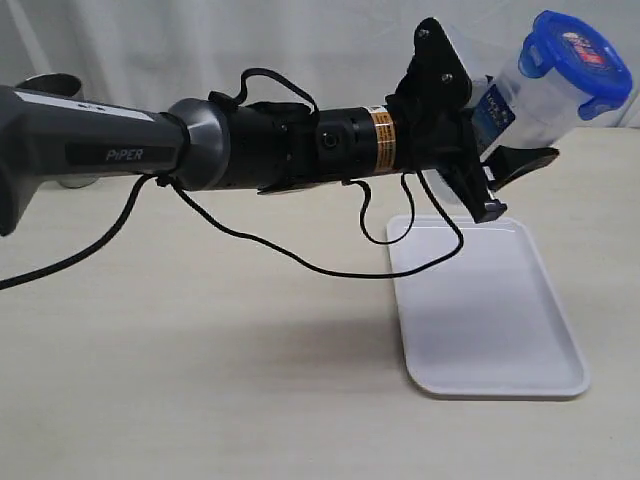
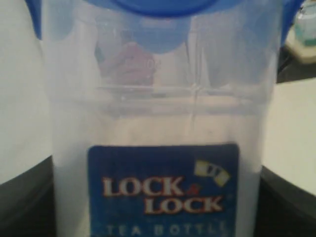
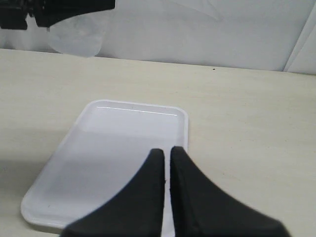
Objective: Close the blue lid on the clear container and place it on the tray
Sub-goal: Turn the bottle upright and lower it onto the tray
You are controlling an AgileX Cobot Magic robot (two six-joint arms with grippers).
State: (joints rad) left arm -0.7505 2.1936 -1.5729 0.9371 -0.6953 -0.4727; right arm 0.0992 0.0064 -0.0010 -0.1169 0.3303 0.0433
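Clear container, seemingly lidded, in left hand

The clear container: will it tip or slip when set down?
Probably light: the clear container looks empty. Tall and narrow under the blue lid, it could tip on the tray. Its smooth wall may slip in the left gripper.

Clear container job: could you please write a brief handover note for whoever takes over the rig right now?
Left gripper: shut on the clear container, held tilted in the air, off the tray.
Right gripper: shut, empty, pointing toward the tray.
Done: the blue lid is on the container; latching unclear.
Left: set the container on the tray, release.
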